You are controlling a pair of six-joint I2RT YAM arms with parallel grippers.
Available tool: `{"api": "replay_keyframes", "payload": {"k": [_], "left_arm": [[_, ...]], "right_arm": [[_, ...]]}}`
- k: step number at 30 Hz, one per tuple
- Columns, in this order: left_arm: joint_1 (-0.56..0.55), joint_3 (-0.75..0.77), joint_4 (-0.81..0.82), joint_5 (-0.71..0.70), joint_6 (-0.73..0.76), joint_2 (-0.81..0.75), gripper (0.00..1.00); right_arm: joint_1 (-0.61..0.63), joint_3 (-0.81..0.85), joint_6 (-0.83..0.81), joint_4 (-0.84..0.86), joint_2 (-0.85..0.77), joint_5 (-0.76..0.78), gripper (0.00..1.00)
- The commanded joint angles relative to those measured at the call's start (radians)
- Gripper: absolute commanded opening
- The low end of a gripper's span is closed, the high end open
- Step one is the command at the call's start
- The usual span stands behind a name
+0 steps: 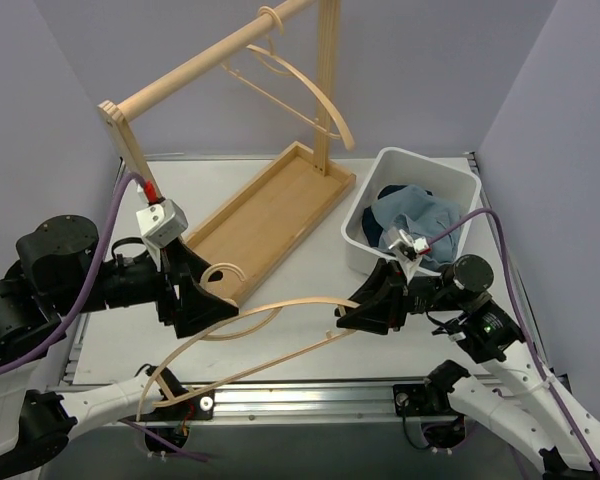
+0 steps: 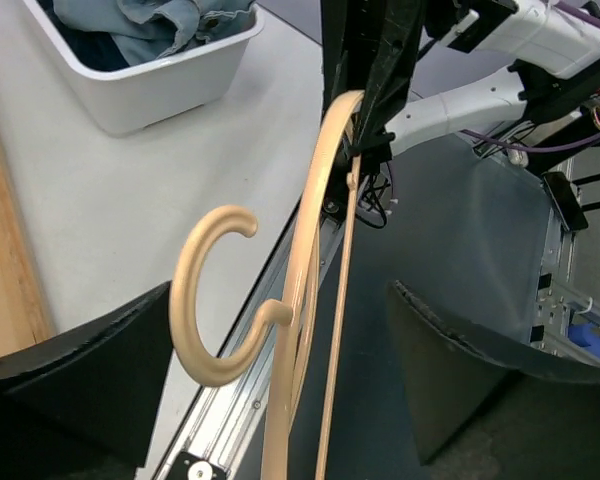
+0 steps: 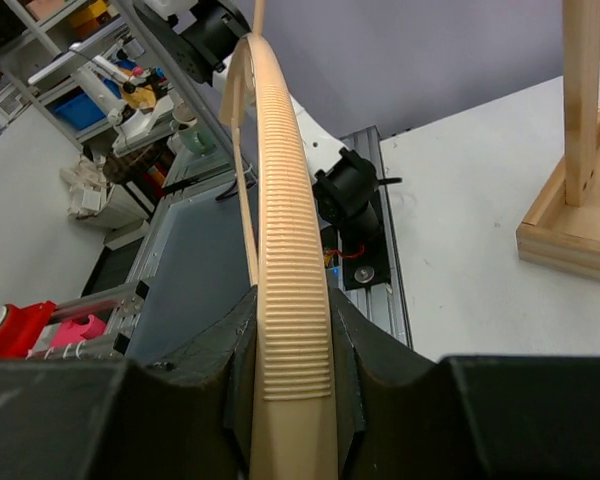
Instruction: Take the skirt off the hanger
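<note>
A bare wooden hanger (image 1: 290,302) is held low over the table's front edge between my two grippers. My right gripper (image 1: 348,315) is shut on one ribbed arm end of the hanger (image 3: 285,200); in the right wrist view the right gripper (image 3: 292,330) has both jaws pressed on the wood. My left gripper (image 1: 215,300) is open. In the left wrist view the left gripper (image 2: 280,300) has its fingers wide apart on either side of the hanger's neck and hook (image 2: 195,330), not touching them. The blue denim skirt (image 1: 415,220) lies crumpled in the white bin (image 1: 380,165), also seen in the left wrist view (image 2: 150,25).
A wooden clothes rack with a tray base (image 1: 270,210) stands at the back centre. A second bare hanger (image 1: 300,85) hangs from its rail. The bin sits right of the rack. The metal front rail (image 1: 310,395) runs below the held hanger.
</note>
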Motion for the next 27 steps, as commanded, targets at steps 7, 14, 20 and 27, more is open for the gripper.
{"api": "replay_keyframes", "payload": {"k": [7, 14, 20, 27], "left_arm": [[-0.008, 0.020, 0.008, -0.381, -0.071, -0.031, 0.94], [-0.008, -0.041, 0.042, -0.694, -0.112, -0.134, 0.94], [-0.008, -0.085, 0.072, -0.774, -0.137, -0.200, 0.94], [-0.008, -0.232, 0.157, -0.736, -0.177, -0.284, 0.94]], "right_arm": [[0.030, 0.017, -0.038, -0.080, -0.036, 0.161, 0.00], [0.030, 0.043, -0.064, -0.163, -0.048, 0.218, 0.00], [0.032, 0.121, -0.151, -0.367, -0.018, 0.384, 0.00], [0.030, 0.244, -0.176, -0.430, 0.115, 0.574, 0.00]]}}
